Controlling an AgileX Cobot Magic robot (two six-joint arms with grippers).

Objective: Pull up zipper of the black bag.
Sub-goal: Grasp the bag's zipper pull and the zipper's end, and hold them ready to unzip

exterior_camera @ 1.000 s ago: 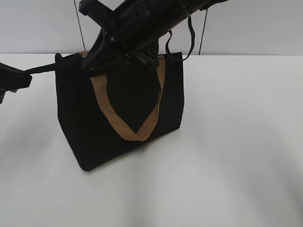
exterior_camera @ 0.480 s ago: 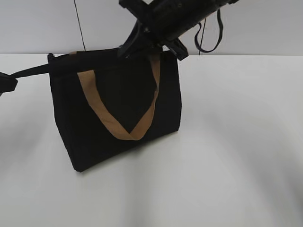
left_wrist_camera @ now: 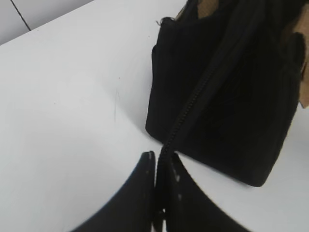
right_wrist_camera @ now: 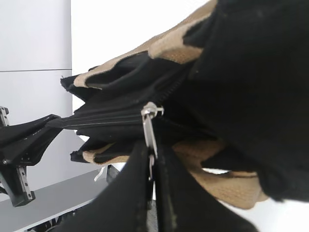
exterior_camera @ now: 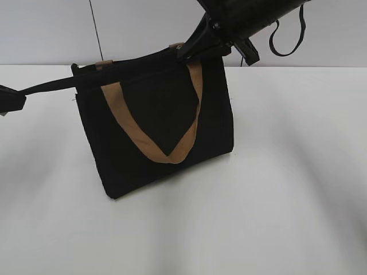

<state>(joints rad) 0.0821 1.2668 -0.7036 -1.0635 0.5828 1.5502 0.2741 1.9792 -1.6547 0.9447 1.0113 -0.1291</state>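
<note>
Black fabric fills the middle of the table (exterior_camera: 287, 217): the black bag (exterior_camera: 155, 132) stands there with its tan handle (exterior_camera: 166, 153) hanging on the front face. You hold it from two sides. Your left gripper (left_wrist_camera: 157, 193), at 9 o'clock from the bag, has its jaws pressed together on the zipper's tail strip (left_wrist_camera: 166, 145), which is stretched tight. Your right gripper (right_wrist_camera: 152, 179), at 1 o'clock above the bag, is pinching the grey pull tab (right_wrist_camera: 149, 128) of the zipper (right_wrist_camera: 106, 118).

Judging from the exterior view, the pull tab is now near the right end of the top edge, so most of the closing seems done — only a short part is left, though the arm hides the very end and I cannot tell exactly.

Compared with one second ago, your right gripper has travelled from above the left-middle of the top edge toward the right corner. The bag itself shifted a little to the right and its right side rose, so the top edge is tilted.
</note>
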